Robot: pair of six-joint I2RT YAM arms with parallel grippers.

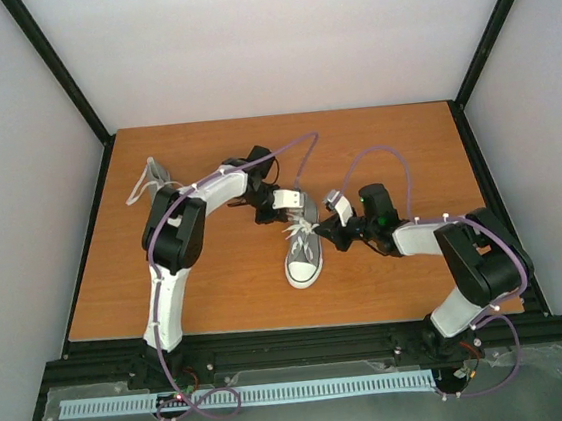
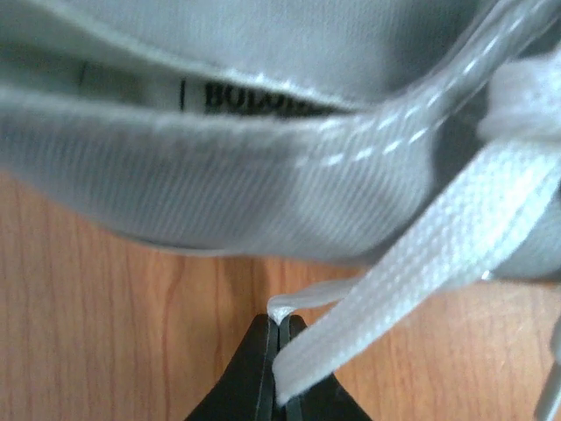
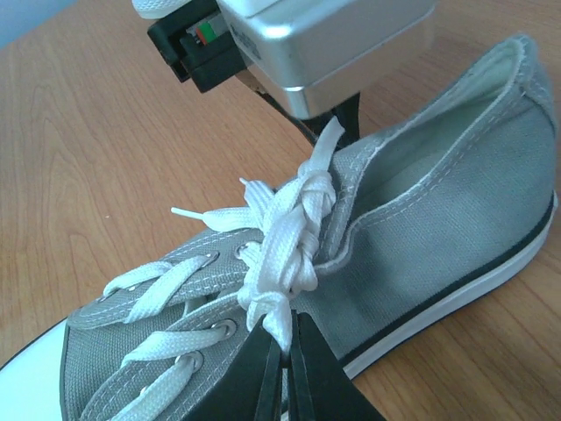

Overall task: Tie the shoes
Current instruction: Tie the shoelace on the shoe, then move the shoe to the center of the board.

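1. Reads "BOLO" in black capitals on a white label (image 2: pixel 250 95) inside the grey sneaker (image 1: pixel 303 255); remaining letters cut off by the stitched collar.
2. Lies near the middle of the table (image 1: pixel 220 297), with the white rubber toe cap (image 3: pixel 22 373) toward the near edge and the heel toward the far edge.
3. Shows finely ribbed grey canvas, rows of white stitching along the collar, round metal eyelets (image 3: pixel 225 328) and a white sole (image 3: pixel 456 300) edged with a thin dark stripe.
4. Carries flat, woven white laces (image 3: pixel 294 232), crossed over the tongue and twisted into a thick bunch above the top eyelets.
5. Pinched in the left gripper (image 2: pixel 280 326): a folded loop of flat lace, black tapered tips pressed tight together on it, low over the wood just beside the heel collar.
6. Clamped in the right gripper (image 3: pixel 287 342): a lace strand at the lower end of the twisted bunch, dark tips closed on it, above the sneaker's side toward the table's right edge.
7. Hangs over the heel end: a smooth, silver, box-shaped camera housing (image 3: pixel 324 44) on the left wrist.
8. Smooth orange-brown wood grain across the table, framed by black rails.
9. Near the far left corner, partly behind the left arm: a pale grey-and-white shape (image 1: pixel 147 181), too small to name.
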